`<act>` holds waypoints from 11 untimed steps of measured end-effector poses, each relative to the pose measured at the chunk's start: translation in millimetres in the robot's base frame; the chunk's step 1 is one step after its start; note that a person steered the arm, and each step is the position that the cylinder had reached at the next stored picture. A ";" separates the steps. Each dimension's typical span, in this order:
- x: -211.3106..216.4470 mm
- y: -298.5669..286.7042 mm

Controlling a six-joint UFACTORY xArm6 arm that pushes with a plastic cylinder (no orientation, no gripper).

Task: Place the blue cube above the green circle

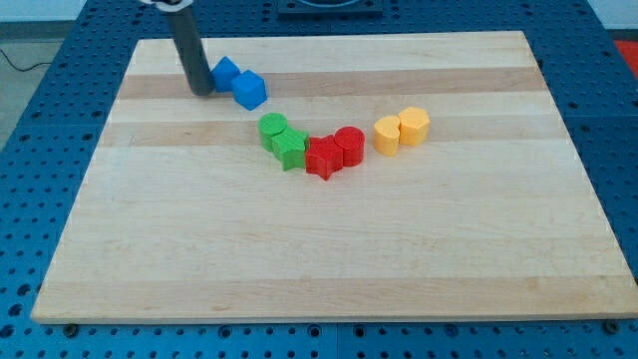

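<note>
My tip (202,92) is a plain rod w/ no pincer, so nothing to open or clamp. It sits on the board touching, or nearly touching, the other blue block (225,73), just at its 8 o'clock. The blue cube (249,90) lies right beside that block, at 3 o'clock from my tip. The green circle (272,128) is near, at approx 5 o'clock from the cube.

Progress, as I judge it: cube is already up-board of the circle but offset to the view's left; needs a short nudge toward 3 o'clock to sit squarely above. Nearly done.

Surface: pale wooden board (319,259), lying on a blue perforated table (618,120).
</note>
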State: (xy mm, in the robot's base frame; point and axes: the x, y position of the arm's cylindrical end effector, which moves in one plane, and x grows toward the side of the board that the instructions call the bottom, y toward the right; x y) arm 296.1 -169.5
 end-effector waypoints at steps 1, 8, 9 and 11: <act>-5.3 36.6; 29.0 103.5; 30.5 103.5; 30.5 39.5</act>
